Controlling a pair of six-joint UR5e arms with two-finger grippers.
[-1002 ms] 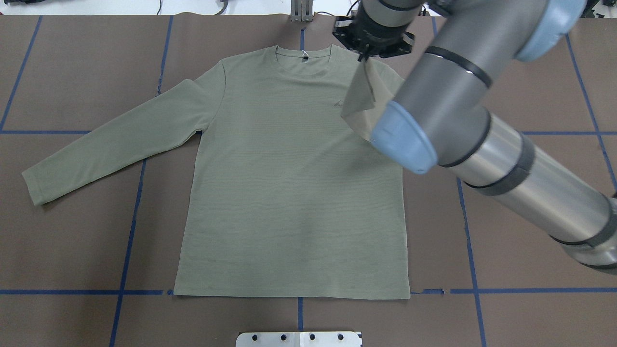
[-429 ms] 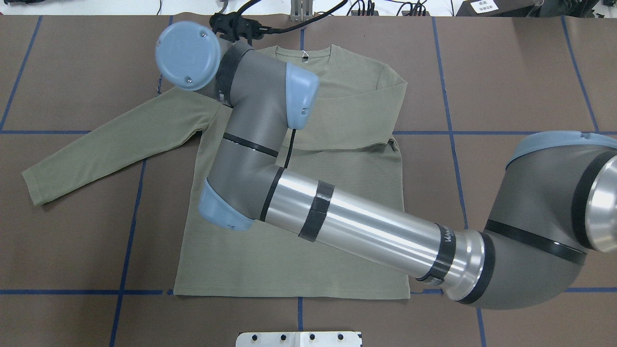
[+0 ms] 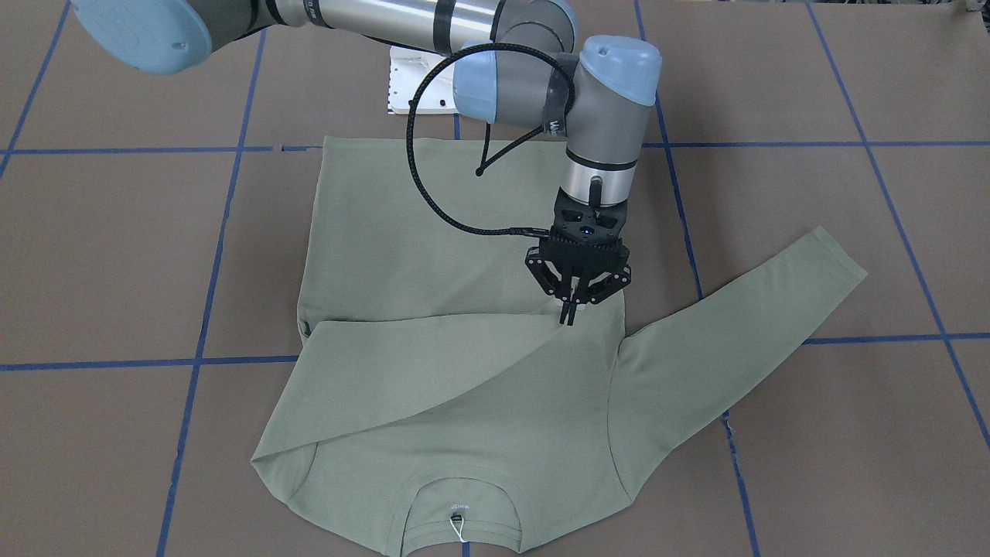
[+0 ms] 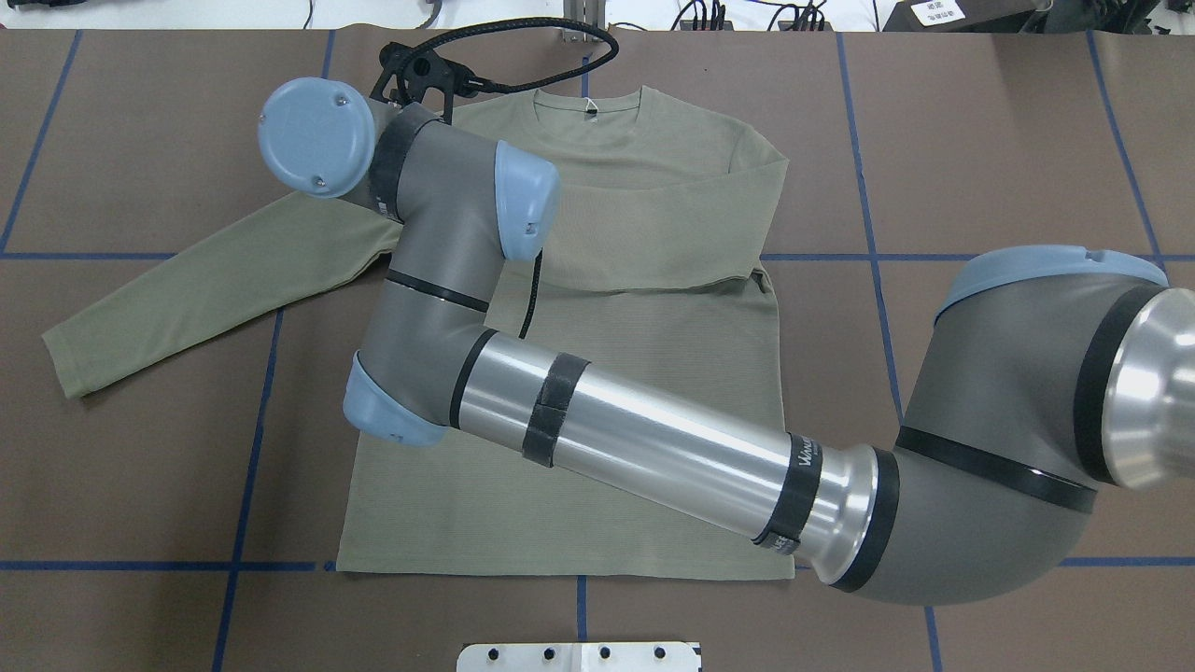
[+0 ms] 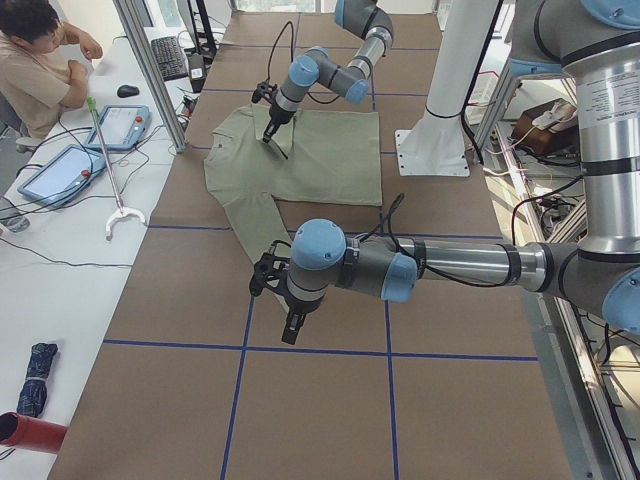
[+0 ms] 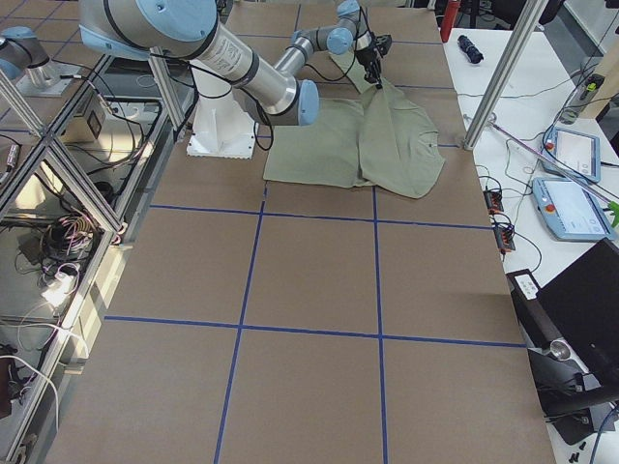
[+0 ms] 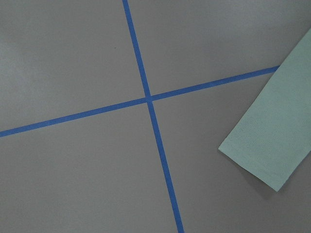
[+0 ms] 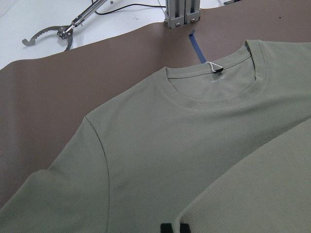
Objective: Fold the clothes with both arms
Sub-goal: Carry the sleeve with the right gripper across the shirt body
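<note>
Exterior front-facing view: the right gripper (image 3: 571, 311), pinched narrow on the cuff of the folded sleeve (image 3: 433, 363) at frame centre, lays it across the flat-spread shirt (image 3: 387, 232), likely as a first fold. Beside the other cuff (image 7: 272, 141) hangs the left gripper (image 5: 291, 333); I cannot tell its opening.

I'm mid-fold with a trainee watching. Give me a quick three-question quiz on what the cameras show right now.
1. True or false: both sleeves of the shirt are folded across its chest.
2. Which arm reaches across the shirt? A) left B) right C) both
3. Fill in: the grid lines on the table are ____.
Key: 1 false, one sleeve lies out flat on the table; 2 B, the right arm; 3 blue.
</note>
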